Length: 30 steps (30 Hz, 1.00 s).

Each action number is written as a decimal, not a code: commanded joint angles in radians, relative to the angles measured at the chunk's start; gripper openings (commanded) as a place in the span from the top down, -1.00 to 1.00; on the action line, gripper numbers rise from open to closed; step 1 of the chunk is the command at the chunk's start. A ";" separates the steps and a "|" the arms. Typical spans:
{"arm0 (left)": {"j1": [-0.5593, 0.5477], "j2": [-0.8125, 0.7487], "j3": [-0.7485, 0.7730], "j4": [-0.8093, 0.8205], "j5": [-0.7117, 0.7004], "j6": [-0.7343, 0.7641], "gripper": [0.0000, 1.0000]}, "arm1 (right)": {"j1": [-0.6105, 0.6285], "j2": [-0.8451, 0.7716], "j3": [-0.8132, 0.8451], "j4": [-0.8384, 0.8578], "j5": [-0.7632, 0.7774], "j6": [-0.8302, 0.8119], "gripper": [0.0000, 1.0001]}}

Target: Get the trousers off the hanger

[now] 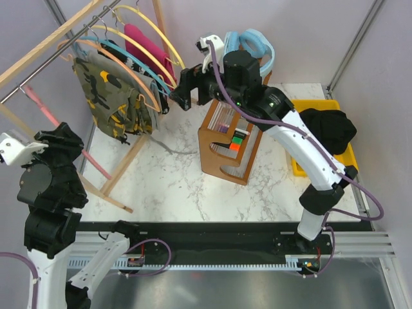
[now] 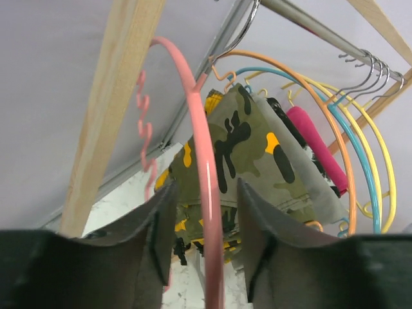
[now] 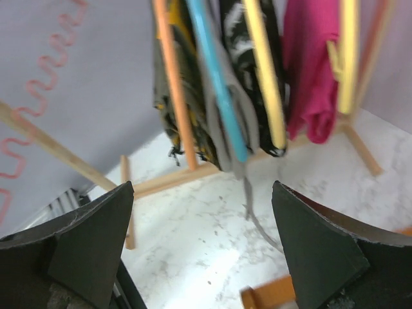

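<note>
Soft camouflage trousers drape from a thin curved orange hanger.

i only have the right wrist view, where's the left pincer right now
Observer: The left pincer is open. It has one finger on each side of the bar of an empty pink hanger and does not appear to be gripping it.
Operator: ok and where's the black pair, i only see stuff on the rail
Observer: The black trousers are off the rail. They lie in a heap on the yellow bin at the right side of the table, beside the right arm.
</note>
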 commanded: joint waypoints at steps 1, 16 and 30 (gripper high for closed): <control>0.003 0.000 -0.011 0.000 0.022 -0.026 -0.13 | 0.053 0.036 0.019 0.209 -0.125 0.011 -0.91; 0.003 0.041 0.350 -0.283 0.369 -0.169 -0.48 | 0.096 -0.079 -0.215 0.284 0.059 0.044 -0.96; 0.001 0.384 0.720 -0.386 0.810 -0.305 -0.40 | 0.096 -0.272 -0.441 0.284 0.153 0.088 -0.96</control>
